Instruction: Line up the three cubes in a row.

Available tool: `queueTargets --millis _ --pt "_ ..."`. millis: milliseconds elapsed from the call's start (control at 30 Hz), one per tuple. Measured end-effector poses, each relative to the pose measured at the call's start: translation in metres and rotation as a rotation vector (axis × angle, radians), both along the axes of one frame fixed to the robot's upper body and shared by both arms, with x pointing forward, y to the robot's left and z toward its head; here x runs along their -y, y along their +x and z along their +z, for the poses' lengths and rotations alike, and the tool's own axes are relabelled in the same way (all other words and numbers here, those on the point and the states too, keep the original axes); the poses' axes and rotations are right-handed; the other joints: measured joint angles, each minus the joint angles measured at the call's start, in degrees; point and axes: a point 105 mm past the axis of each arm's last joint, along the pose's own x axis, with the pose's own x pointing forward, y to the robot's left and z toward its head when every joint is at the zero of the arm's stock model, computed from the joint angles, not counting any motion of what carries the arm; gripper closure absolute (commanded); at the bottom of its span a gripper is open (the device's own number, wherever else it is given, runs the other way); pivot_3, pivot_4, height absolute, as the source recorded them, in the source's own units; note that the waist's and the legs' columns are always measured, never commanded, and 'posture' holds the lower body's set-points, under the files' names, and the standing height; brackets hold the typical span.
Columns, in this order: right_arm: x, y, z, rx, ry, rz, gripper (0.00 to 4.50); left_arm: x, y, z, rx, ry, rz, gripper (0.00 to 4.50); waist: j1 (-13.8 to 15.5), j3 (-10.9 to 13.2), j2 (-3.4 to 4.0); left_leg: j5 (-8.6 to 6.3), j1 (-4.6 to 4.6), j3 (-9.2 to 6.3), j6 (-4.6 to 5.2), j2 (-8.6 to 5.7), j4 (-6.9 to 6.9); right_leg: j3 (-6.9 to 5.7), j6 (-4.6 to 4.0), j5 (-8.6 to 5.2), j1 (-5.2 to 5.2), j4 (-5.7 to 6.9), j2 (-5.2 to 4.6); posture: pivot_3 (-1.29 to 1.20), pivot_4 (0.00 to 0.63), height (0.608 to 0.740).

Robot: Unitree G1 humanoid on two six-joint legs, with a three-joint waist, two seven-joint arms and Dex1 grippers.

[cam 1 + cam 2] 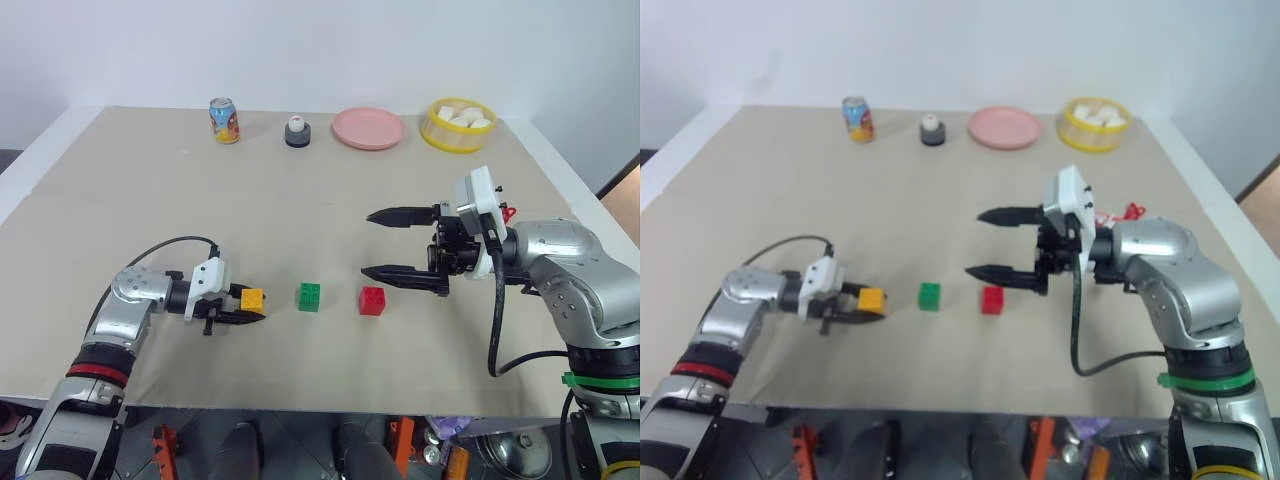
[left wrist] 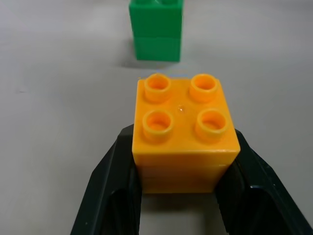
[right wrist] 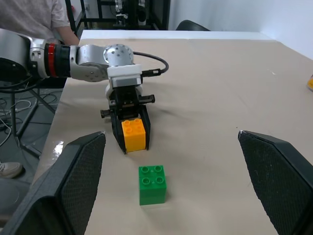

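Yellow-orange cube (image 1: 252, 298) clamped in left gripper (image 1: 243, 306) fingers, on table (image 1: 150, 190) beside green cube (image 1: 309, 296) & red cube (image 1: 372, 300). Right gripper (image 1: 385, 243) (fingers wide apart) hovers nearby. Can (image 1: 224, 120), pink plate (image 1: 368, 128), yellow bowl (image 1: 457, 125) at far edge.

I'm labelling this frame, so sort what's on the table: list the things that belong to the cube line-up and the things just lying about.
Job:
yellow cube, in the left end effector
green cube
red cube

Lying about:
can
snowman toy
pink plate
yellow bowl
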Motion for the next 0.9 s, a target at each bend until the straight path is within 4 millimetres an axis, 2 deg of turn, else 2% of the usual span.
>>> queueTargets --millis 133,300,900 --pt "0.002 -0.002 0.000 -0.001 -0.005 -0.010 0.00 0.000 0.012 0.003 -0.028 -0.014 0.009 3.13 0.00 0.00 0.00 0.00 -0.02 0.00 0.00 0.00 0.00 0.00 0.02 -0.01 0.00 -0.01 0.00 0.00 0.150 0.740" --pt "0.003 -0.004 0.000 -0.004 -0.010 -0.024 0.00 0.000 0.017 0.003 -0.033 -0.024 -0.013 3.13 -0.07 0.00 0.00 -0.03 -0.03 -0.01 0.04 -0.01 -0.06 0.00 0.04 -0.08 -0.02 0.00 0.02 0.00 0.150 0.740" --pt "0.007 -0.005 0.002 -0.002 -0.004 -0.044 0.00 -0.009 0.003 -0.001 -0.077 -0.046 -0.058 3.13 -0.14 0.00 0.00 -0.04 0.00 -0.01 0.05 0.03 -0.06 0.00 0.01 -0.09 -0.02 0.00 0.04 0.00 0.150 0.740"
